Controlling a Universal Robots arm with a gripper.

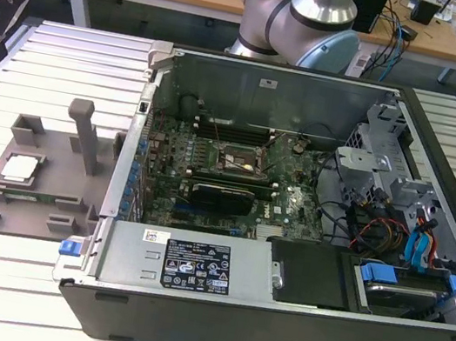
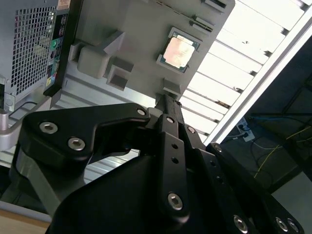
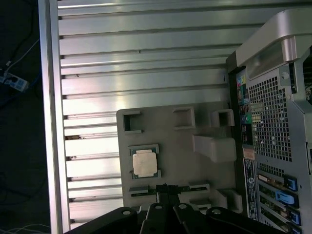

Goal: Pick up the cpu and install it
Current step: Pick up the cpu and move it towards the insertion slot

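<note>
The gripper (image 3: 165,187) hangs empty, fingers (image 2: 171,131) pressed together, above the cpu (image 3: 145,163), which lies in its recess of the grey fixture (image 3: 161,134) beside the open computer case (image 1: 275,303). A clean pick needs fingers spread, squared to its edges.

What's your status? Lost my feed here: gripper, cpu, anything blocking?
Gripper shut, empty, clear of the cpu. Cpu sits flat in its pocket on the grey fixture, beside the computer case. Nothing lying on the cpu.
</note>
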